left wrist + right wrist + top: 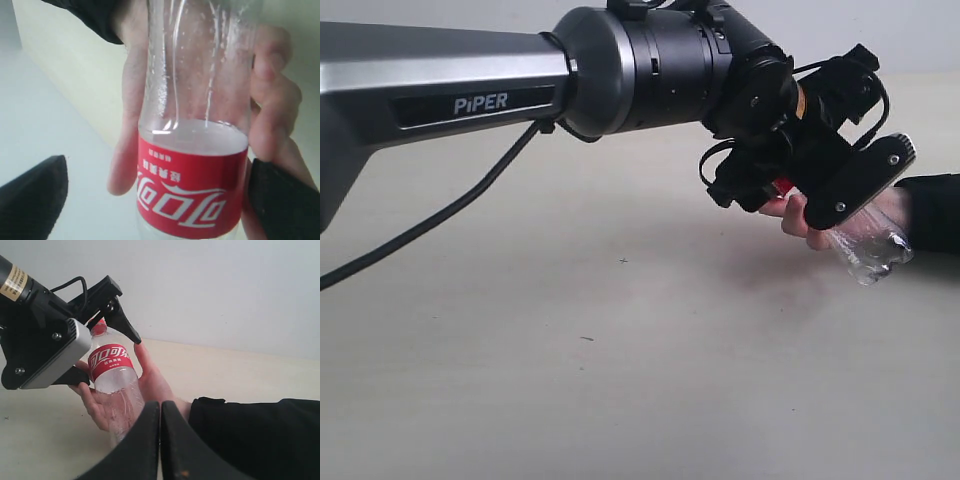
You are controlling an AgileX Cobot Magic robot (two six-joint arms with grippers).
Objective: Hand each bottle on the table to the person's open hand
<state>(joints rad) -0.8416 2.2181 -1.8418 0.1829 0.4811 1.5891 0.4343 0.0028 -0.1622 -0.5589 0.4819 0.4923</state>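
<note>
A clear bottle (868, 250) with a red label and red cap lies tilted in the person's hand (798, 215) above the right side of the table (620, 380). My left gripper (815, 205) is open around its labelled upper part. In the left wrist view the bottle (192, 190) stands between the spread fingers (30, 200), one well clear of it and the other beside the hand (272, 100) that wraps it. The right wrist view shows the same bottle (112, 375), the hand (155, 380) and my left gripper (111, 361). My right gripper (160, 410) is shut and empty, apart from the bottle.
The person's black sleeve (932, 210) reaches in from the right edge. My left arm (440, 95) spans the upper left of the exterior view, with a black cable (450, 215) hanging under it. A pale wall (225, 285) rises behind the table.
</note>
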